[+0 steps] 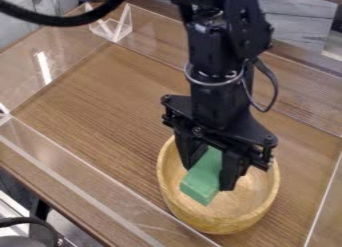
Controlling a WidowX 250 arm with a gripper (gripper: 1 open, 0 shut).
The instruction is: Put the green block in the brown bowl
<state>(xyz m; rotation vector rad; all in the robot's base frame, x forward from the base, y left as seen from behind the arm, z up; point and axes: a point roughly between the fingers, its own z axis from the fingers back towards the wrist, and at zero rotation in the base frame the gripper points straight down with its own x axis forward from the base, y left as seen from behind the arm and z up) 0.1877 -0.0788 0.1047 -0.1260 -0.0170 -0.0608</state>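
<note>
So the big round wooden bowl [243,219] is what I'm using as the landmark here, and it's down in the lower right part of the view. It's light tan with a thick rim, and the inside shows in front of the tool and on both sides of it.

The green block [202,176] is over the bowl's opening, within the rim as the camera sees it, toward the bowl's left side. It sits at a slant, with its upper end right up against the dark fingers. Can't tell from this angle whether its lower end touches the bottom of the bowl.

The tool [222,169] is pointing down into the bowl, and it's closed on the green block. The black robot arm [222,71] comes down from the top of the view and hides the bowl's back rim in places. A black cable [271,86] loops out from the arm's side, above and behind the bowl, and a thicker black hose [60,19] curves across the top left, well apart from the bowl.

The bowl is on a brown wooden desk [107,103], which stretches off behind it and to its left. Way past the bowl, in the far left corner, there's a clear plastic piece [114,24] standing up. Behind everything, top right, is a gray wood-grain surface [297,21].
</note>
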